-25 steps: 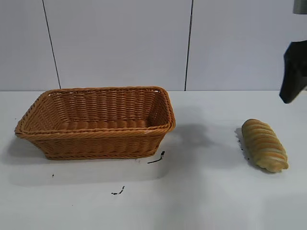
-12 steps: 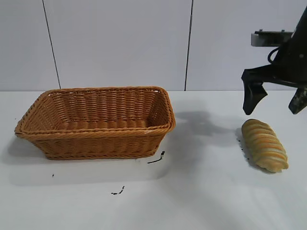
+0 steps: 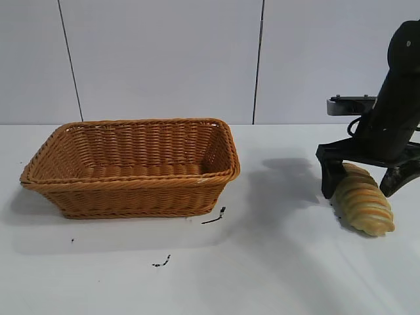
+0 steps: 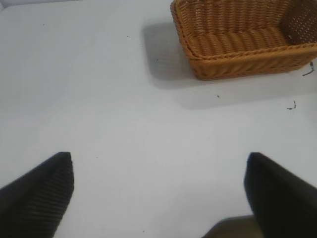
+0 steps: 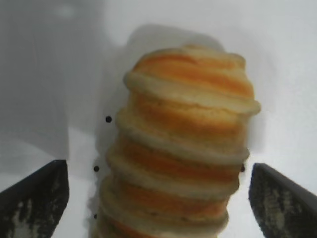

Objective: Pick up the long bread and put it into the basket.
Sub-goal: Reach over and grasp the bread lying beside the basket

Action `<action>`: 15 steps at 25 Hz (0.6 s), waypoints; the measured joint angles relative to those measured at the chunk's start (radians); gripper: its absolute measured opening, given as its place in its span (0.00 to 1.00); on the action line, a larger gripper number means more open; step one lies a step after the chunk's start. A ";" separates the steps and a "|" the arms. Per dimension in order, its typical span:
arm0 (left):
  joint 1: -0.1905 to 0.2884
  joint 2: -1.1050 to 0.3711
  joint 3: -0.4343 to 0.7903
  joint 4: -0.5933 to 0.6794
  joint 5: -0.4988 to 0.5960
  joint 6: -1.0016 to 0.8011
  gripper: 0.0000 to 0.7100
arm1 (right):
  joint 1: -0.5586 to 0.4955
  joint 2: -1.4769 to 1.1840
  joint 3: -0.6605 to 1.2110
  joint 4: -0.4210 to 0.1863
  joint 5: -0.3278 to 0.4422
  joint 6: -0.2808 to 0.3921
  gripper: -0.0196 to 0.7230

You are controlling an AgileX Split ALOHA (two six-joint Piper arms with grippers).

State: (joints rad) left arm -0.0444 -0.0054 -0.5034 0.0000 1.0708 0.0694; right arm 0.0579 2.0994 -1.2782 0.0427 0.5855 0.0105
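White tabletop and pale panelled wall: a robot gripper is poised over a bread loaf, with a wicker basket to the left.

The right gripper [image 3: 364, 178], black with its fingers spread wide, is set astride the far end of the long bread [image 3: 362, 201], an oblong tan-yellow ridged loaf with orange-brown stripes lying on the table [image 3: 275, 262] at the right. No grip is seen; gaps show on both sides in the right wrist view. The reaching step is judged to be in hand. Next, the fingers need to be closed on the loaf, which must then be lifted and carried left to the basket [image 3: 131, 187], a large rectangular orange-brown woven one standing well apart. The left gripper [image 4: 158, 191] is held open nearer the basket's left end.
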 joint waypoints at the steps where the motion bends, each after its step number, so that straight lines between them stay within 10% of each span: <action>1: 0.000 0.000 0.000 0.000 0.000 0.000 0.98 | 0.000 0.006 0.000 0.000 0.000 0.000 0.94; 5: 0.000 0.000 0.000 0.000 0.000 0.000 0.98 | 0.000 0.009 0.000 -0.002 0.000 0.000 0.88; 11: 0.000 0.000 0.000 0.000 0.000 0.000 0.98 | 0.000 0.009 0.000 -0.002 0.011 -0.001 0.27; 15: 0.000 0.000 0.000 0.000 0.000 0.000 0.98 | 0.000 -0.021 0.000 -0.004 0.034 -0.001 0.25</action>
State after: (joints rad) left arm -0.0444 -0.0054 -0.5034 0.0000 1.0708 0.0694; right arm 0.0579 2.0787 -1.2782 0.0385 0.6198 0.0096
